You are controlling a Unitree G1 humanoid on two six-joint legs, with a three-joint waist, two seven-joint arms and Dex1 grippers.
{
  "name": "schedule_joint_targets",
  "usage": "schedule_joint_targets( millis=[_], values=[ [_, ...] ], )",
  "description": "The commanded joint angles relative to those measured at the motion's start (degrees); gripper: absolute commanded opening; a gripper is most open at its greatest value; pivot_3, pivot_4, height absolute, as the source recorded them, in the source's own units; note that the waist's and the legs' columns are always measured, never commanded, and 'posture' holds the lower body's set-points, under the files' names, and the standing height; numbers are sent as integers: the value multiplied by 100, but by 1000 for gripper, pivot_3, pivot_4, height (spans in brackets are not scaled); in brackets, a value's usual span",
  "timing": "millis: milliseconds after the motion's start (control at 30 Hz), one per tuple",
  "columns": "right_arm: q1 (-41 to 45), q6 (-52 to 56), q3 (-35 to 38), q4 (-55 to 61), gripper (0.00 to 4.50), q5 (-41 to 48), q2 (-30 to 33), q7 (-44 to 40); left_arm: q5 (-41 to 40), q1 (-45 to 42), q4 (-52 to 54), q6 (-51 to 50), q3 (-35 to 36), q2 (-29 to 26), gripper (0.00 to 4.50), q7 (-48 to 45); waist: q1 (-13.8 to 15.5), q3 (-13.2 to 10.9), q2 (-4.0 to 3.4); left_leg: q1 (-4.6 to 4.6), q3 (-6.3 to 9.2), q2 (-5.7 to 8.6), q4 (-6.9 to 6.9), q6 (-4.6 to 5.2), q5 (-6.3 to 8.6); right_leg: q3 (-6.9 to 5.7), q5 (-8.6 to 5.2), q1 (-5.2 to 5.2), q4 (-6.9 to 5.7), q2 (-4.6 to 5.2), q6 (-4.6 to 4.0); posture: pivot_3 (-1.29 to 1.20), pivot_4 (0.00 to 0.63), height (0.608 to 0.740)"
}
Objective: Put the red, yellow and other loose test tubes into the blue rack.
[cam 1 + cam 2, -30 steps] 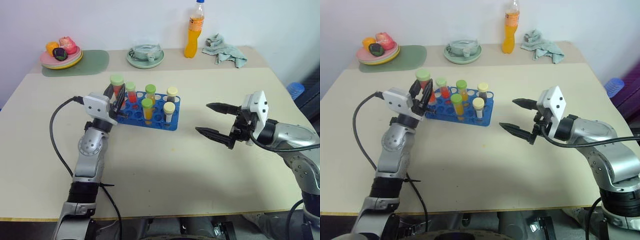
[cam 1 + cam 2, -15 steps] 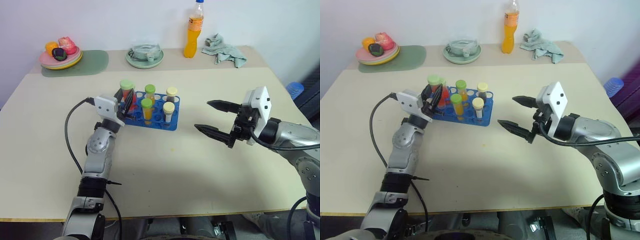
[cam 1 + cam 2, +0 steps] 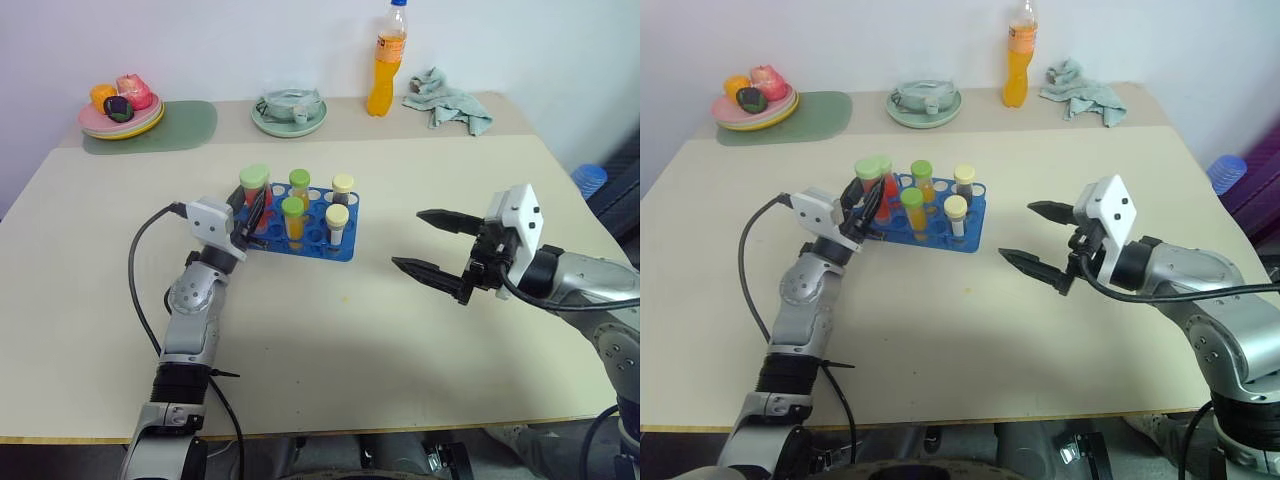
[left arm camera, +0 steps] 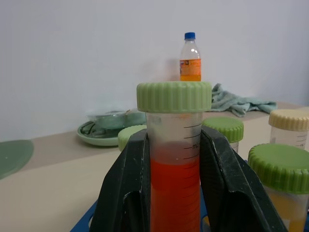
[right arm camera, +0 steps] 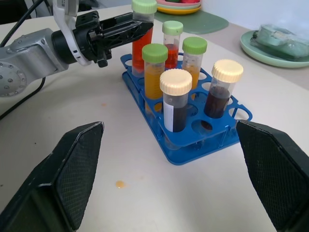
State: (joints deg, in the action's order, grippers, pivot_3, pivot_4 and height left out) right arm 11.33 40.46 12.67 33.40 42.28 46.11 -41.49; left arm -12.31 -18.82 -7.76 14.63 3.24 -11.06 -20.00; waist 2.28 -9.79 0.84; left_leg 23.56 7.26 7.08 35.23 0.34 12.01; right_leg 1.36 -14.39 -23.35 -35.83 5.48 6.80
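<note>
Red tube (image 4: 175, 159) upright in left pincer (image 3: 252, 208)

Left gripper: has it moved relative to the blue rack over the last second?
Yes. The left gripper, shut on the red tube, has come in from beyond the blue rack's left end and lowered, so the tube now stands over the rack's left-end holes.
</note>
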Motion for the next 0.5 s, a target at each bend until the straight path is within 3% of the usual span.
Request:
schedule_joint_targets(
  millis=[33, 500],
  values=[
    [11, -205, 77, 30, 4500, -45, -54, -14, 97, 62, -146, 50, 137, -75, 770, 59, 0, 0, 0, 0, 0, 0, 0, 0, 0, 0, 0, 0, 0, 0, 0, 0, 150, 740],
    [55, -273, 14, 10, 4500, -100, -107, 12, 188, -24, -579, 299, 109, -21, 770, 72, 1, 2, -2, -4, 0, 0, 2, 0, 0, 0, 0, 1, -8, 0, 0, 0, 150, 740]
  ],
)
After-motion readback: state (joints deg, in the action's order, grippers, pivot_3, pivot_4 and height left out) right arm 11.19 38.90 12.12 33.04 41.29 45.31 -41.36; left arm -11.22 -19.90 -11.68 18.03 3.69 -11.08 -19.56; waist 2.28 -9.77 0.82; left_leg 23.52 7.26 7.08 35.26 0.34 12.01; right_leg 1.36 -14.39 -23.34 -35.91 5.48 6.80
